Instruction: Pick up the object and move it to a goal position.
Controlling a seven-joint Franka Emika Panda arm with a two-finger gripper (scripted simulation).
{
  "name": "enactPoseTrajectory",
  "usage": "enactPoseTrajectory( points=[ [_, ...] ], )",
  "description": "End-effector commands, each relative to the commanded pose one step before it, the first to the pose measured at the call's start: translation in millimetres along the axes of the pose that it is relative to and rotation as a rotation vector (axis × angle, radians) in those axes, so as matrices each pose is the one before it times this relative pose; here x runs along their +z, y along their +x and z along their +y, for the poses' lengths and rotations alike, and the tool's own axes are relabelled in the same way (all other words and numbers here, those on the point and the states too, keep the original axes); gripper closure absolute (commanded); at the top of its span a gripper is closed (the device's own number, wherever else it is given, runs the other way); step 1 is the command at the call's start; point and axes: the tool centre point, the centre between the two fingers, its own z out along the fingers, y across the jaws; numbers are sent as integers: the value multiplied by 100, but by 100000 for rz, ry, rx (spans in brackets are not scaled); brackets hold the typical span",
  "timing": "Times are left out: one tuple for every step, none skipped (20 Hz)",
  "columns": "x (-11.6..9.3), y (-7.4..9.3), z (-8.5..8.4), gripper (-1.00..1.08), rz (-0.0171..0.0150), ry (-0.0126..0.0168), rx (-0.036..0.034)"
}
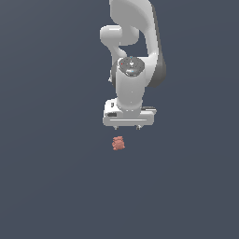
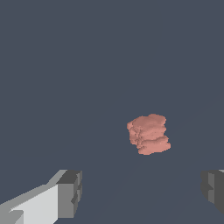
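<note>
Item: the object [image 1: 118,143], a small salmon-red lump with a bumpy, irregular surface, much smaller than the gripper.
Location: it lay on the plain dark surface [image 1: 46,186], just beyond the gripper [image 1: 127,127] in the exterior view and a little toward that view's left of the hand's centre; nothing touched it.
Wrist view: the object [image 2: 148,134] sat ahead of the fingers, nearer the line between them than to either pad, not yet between them.
Gripper: the gripper [image 2: 142,192] belonged to the white arm [image 1: 133,56], pointed down at the surface.
Jaws: spread wide, with nothing held; the two grey pads stood far apart, the gap a little under twice the object's width.
Step in hand: approach, judged; the grasp was not yet made.
Handling, weight: probably light, given its small bulk.
Handling, stiffness: could not be told from the render; the lumpy folds may suggest something soft, but this is a guess.
Handling, grip: the uneven skin should give the pads purchase, yet a lump may roll or twist under a squeeze.
Where to take hold: across the middle of its body, on its two broader flanks, pads centred.
Goal position: no marker was visible in either view.
</note>
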Motion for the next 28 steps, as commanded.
enactPoseTrajectory(
  points=[
    [0, 0, 1, -92, 0, 0, 0],
    [-21, 2, -32, -92, -13, 27, -62],
    [-59, 6, -106, -92, -48, 96, -202],
    [-100, 9, -168, -92, -75, 151, -309],
    [-142, 11, -232, -92, -103, 207, -401],
    [-187, 9, -290, -92, -126, 254, -453],
    [-225, 3, -329, -92, -141, 281, -432],
    [-206, -5, -274, -92, -114, 224, -265],
    [-167, -11, -208, -92, -84, 164, -117],
    [-124, -13, -139, -92, -55, 106, -4],
    [-80, -13, -82, -92, -22, 42, 50],
    [-23, -6, -14, -92, -7, 13, 68],
    [40, 5, 33, -92, 0, 0, 0],
    [74, 12, 89, -92, 40, -75, -48],
    [119, 23, 96, -92, 35, -66, -193],
    [158, 33, 123, -92, 37, -70, -299],
    [198, 41, 148, -92, 43, -82, -410],
    [240, 48, 173, -92, 49, -95, -520],
    [282, 54, 202, -92, 55, -110, -621],
    [327, 58, 235, -92, 63, -128, -713],
    [378, 59, 278, -92, 72, -153, -799],
    [430, 58, 315, -92, 81, -179, -898],
    [477, 55, 351, -92, 86, -197, -992],
    [522, 50, 379, -92, 89, -213, -1102],
    [570, 41, 410, -92, 92, -231, -1208],
    [618, 28, 444, -92, 94, -251, -1308],
    [605, 11, 430, -92, 86, -245, -1282],
    [558, -4, 393, -92, 74, -225, -1185]
  ],
)
